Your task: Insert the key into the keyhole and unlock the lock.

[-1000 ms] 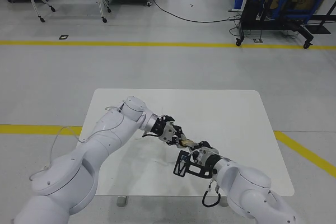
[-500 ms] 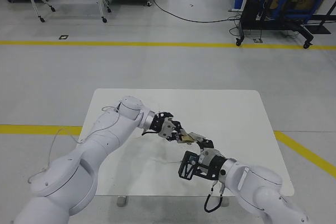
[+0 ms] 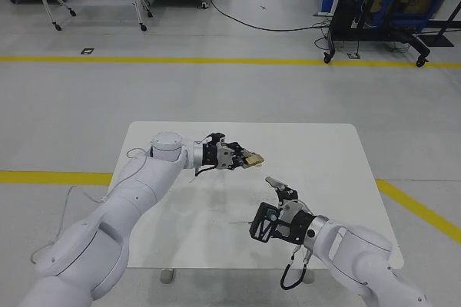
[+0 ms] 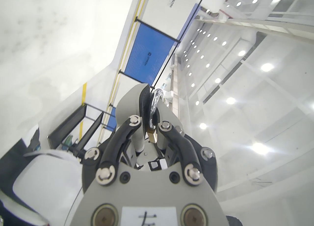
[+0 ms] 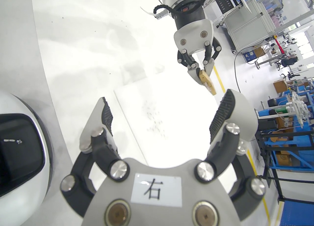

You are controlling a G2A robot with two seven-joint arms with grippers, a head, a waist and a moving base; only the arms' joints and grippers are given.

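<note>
Gripping the lock [image 3: 253, 160] in my left gripper [image 3: 244, 159], I hold it off the table [image 3: 323, 146], above the middle, with the brass body pointing right. In the left wrist view my jaws are clenched on it, and the silver shackle and a bit of brass show between them. My right gripper [image 5: 166, 114] hangs nearer and to the right, apart from the lock, its jaws spread wide with nothing between them; it faces the left gripper across a bare stretch of tabletop.

The table is white with rounded corners, and its top carries faint grey smudges and a scatter of small dark specks. Around it lies a pale grey floor [image 3: 77, 115] crossed by yellow lines [image 3: 215, 59], one far and one running left to right past the table. A black cable [image 3: 253, 25] snakes over the floor at the far side, beside a dark wheeled cart [image 3: 376, 34] at the far right. Blue racks [image 5: 277, 143] and workbenches stand past the table, and rows of round lights [image 4: 230, 100] dot the ceiling.
</note>
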